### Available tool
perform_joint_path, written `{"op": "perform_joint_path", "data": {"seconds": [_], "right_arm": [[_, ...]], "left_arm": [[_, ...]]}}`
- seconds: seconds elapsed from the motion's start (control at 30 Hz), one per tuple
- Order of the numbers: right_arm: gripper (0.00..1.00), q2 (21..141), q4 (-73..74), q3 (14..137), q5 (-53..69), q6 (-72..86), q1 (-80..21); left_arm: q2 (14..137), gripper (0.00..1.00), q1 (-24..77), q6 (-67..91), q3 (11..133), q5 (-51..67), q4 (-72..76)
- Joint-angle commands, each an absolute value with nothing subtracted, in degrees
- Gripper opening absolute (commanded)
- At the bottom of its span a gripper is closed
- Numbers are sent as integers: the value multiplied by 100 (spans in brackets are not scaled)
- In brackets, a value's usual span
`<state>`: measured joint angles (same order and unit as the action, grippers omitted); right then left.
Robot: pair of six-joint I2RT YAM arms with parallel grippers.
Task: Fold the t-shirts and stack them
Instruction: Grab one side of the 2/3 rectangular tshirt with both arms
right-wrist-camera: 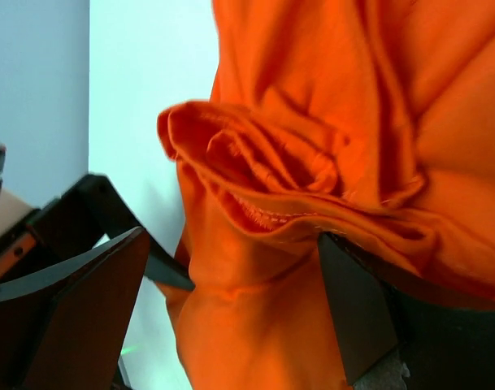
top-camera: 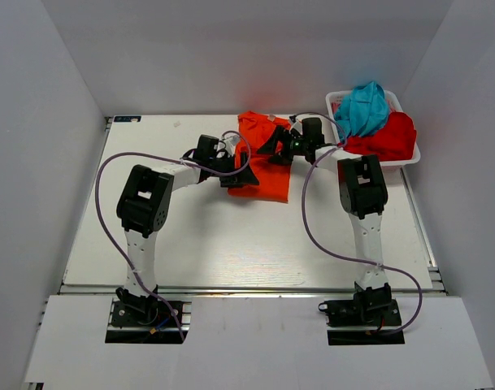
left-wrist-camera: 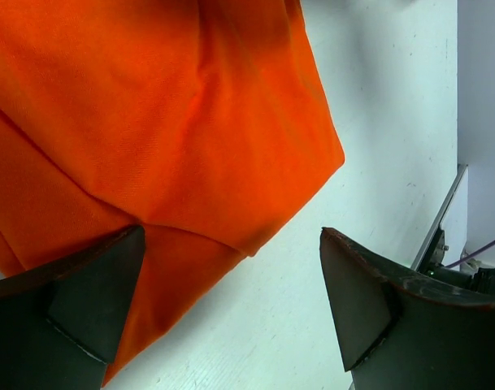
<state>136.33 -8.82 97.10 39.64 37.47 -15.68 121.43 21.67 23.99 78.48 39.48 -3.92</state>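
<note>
My left claw (left-wrist-camera: 231, 234) hangs spread over a corner of the orange t-shirt (top-camera: 262, 166), which lies part-folded midway along the far edge of the tabletop (top-camera: 231, 244). My right claw (right-wrist-camera: 231, 237), also spread, straddles its bunched hem, seemingly ready to lift it for a fold. 3 shirts in all: 1 here, while the teal t-shirt (top-camera: 367, 106) and red t-shirt (top-camera: 389, 136) sit heaped in 1 white basket (top-camera: 335, 96) at the far right corner.

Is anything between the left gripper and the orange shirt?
Nothing visible. The left gripper is open directly over the edge of the orange shirt; the right gripper is on the shirt's far side, not between them.
</note>
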Motion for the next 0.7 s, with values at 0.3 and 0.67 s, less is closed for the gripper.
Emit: {"op": "perform_joint_path", "data": {"seconds": [0.3,0.67], "right_arm": [[90,13606,-450,10732,3420,3315,-1274],[90,11017,-53,7851,2849,2040,-1406]], "left_arm": [[11936,100,2180,1731,7787,3410,-1318],[10592,100,2180,1661,7270,3095,-1072]]}}
